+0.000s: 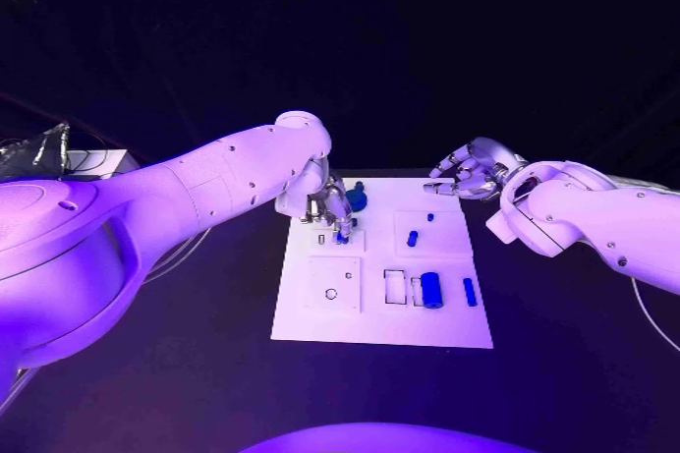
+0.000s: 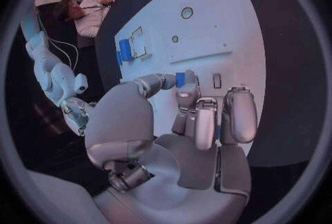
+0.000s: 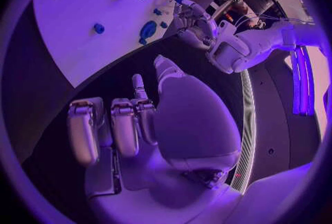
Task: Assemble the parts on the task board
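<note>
- Left hand pinches a small blue peg between thumb and finger, low over the far left of the task board; seating not confirmed.
- Right hand hangs off the board's far right corner, fingers curled, holding nothing.
- Blue cylinder and slim blue bar lie loose near the slots; the round hole is unfilled. Most assembly looks left.
- Blue knob sits just beside the left hand, tight clearance.
- Dark desk around.

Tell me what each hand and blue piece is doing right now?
left hand: pinching a small blue part over the task board
right hand: fingers curled, holding nothing
blue cylinder: lying flat on the board
blue peg: on the board, untouched
</note>
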{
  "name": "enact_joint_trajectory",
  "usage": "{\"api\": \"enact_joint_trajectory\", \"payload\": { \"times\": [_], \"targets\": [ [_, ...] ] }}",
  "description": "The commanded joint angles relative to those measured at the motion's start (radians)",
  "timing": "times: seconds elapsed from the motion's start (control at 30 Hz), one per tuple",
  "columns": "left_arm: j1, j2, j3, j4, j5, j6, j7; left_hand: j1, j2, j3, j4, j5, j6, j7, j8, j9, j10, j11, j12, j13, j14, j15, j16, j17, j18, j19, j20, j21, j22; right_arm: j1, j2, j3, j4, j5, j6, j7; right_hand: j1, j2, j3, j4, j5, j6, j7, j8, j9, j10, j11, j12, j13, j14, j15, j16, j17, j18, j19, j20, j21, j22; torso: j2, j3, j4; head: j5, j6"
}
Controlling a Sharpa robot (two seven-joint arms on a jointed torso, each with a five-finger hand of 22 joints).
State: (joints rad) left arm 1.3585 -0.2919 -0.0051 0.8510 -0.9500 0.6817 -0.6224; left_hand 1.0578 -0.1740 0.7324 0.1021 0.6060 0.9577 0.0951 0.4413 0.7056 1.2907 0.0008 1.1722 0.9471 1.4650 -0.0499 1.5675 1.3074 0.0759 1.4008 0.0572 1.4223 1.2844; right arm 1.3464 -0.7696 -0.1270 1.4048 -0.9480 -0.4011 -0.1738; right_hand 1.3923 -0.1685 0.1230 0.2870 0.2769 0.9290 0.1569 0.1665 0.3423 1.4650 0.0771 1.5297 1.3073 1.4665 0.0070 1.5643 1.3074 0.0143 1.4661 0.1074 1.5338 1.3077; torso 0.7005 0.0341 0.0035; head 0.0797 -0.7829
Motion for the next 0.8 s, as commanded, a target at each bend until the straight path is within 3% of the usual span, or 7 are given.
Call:
{"api": "enact_joint_trajectory", "payload": {
  "times": [0.03, 0.37, 0.8],
  "targets": [
    [0.000, 0.002, -0.001, -0.006, -0.025, -0.027, -0.006, 0.024, 0.015, 0.188, -0.192, 0.005, 0.020, -0.011, 0.002, 0.001, 0.004, 0.003, -0.005, 0.001, 0.106, -0.006, 0.003, 0.263, -0.008, -0.004, -0.003, 0.006, 0.001, 0.000, 0.000, 0.000, 0.001, -0.010, -0.002, 0.014, -0.007, 0.000, 0.008, 0.000, 0.002, -0.007, 0.002, 0.005, 0.001, 0.064, -0.001, -0.002, 0.222, 0.103, -0.004, 0.005, 0.258, -0.003, 0.085, -0.002, -0.004, 0.233, 0.000, -0.0009, 0.0014, -0.002, -0.003],
    [-0.004, 0.004, -0.004, -0.011, -0.035, -0.050, -0.007, 0.023, 0.016, 0.186, -0.192, 0.008, 0.021, -0.011, 0.002, 0.001, 0.005, 0.003, -0.005, 0.002, 0.106, -0.006, 0.003, 0.263, -0.008, -0.004, -0.003, 0.006, 0.001, 0.000, 0.001, 0.000, 0.002, -0.010, -0.002, 0.016, -0.007, 0.000, 0.008, 0.000, 0.002, -0.007, 0.002, 0.005, 0.001, 0.064, -0.001, -0.002, 0.222, 0.103, -0.004, 0.005, 0.258, -0.003, 0.085, -0.002, -0.004, 0.233, 0.000, -0.0016, 0.0005, -0.002, -0.006],
    [-0.011, 0.006, -0.007, -0.017, -0.036, -0.055, -0.009, 0.023, 0.016, 0.184, -0.191, 0.010, 0.022, -0.011, 0.002, 0.001, 0.006, 0.003, -0.004, 0.003, 0.106, -0.006, 0.003, 0.263, -0.008, -0.003, -0.003, 0.007, 0.003, 0.000, 0.001, 0.000, 0.005, -0.010, 0.001, 0.016, -0.007, 0.000, 0.008, 0.000, 0.002, -0.007, 0.002, 0.005, 0.001, 0.064, -0.001, -0.002, 0.222, 0.103, -0.004, 0.005, 0.258, -0.003, 0.085, -0.002, -0.004, 0.233, 0.000, 0.0003, 0.0008, -0.002, -0.013]
  ]
}}
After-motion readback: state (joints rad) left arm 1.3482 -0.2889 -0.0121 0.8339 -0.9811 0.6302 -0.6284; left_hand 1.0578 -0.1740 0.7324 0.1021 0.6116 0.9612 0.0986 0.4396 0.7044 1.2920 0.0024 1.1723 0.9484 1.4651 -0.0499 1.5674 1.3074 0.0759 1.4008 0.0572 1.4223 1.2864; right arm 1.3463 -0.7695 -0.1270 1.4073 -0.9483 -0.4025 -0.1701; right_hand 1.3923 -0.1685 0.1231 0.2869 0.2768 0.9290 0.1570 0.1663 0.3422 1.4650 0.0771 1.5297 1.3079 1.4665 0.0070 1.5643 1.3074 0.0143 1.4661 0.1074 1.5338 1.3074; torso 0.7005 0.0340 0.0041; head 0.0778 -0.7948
